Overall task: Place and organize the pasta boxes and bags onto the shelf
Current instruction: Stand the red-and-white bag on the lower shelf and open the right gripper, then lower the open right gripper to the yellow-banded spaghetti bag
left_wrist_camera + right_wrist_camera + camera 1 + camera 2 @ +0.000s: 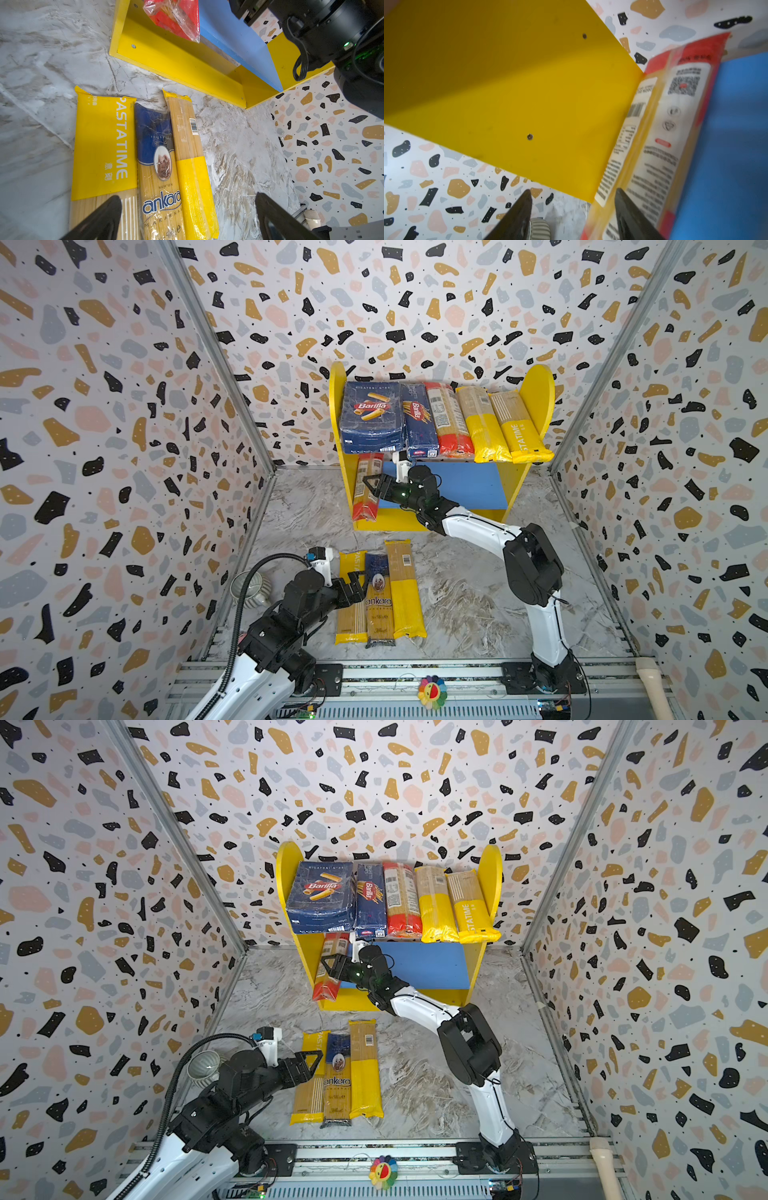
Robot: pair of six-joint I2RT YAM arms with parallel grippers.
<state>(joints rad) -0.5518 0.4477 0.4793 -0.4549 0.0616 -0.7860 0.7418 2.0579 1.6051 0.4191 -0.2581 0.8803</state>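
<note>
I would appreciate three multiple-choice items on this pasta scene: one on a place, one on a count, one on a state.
1. Where does the ankara bag lie?
A. on the top tier of the shelf
B. on the table, between two other bags
C. on the shelf's lower tier

2. How many packages stand on the shelf's top tier?
A. three
B. seven
C. five

3. How is the left gripper?
A. open, holding nothing
B. shut on a Barilla box
C. shut on the ankara bag

1 B: the PASTATIME bag and a barcoded yellow-ended bag flank it on the table.
2 C: wide Barilla box, narrow Barilla box and three spaghetti bags line it.
3 A: its fingers stand wide apart above the bags.
</note>
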